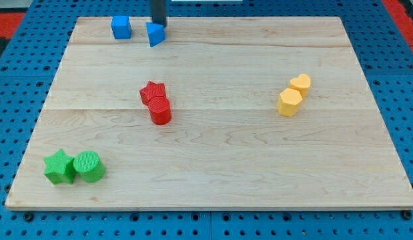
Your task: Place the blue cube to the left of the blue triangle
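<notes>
The blue cube [121, 27] sits near the board's top edge, at the view's upper left. The blue triangle [155, 34] lies just to its right, with a small gap between them. My rod comes down from the view's top, and my tip [158, 25] stands just behind the blue triangle, at its upper right edge, touching or nearly touching it. The tip is to the right of the blue cube.
A red star [153, 92] and a red cylinder [160, 111] touch near the middle of the wooden board [259, 153]. A yellow heart [300, 83] and a yellow hexagon [289, 102] are at the right. A green star [59, 167] and a green cylinder [89, 166] are at the lower left.
</notes>
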You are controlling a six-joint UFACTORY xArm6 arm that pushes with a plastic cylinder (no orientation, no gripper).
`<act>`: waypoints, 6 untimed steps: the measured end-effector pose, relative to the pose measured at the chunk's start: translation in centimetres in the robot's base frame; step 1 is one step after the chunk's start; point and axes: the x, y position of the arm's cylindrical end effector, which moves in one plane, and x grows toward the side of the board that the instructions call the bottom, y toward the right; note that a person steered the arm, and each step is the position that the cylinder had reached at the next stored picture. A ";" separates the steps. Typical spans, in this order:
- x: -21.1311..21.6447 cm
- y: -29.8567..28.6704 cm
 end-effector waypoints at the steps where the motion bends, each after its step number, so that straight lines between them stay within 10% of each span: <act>1: -1.6 -2.1; 4: -0.5 -14.4; 6: 1.3 -3.7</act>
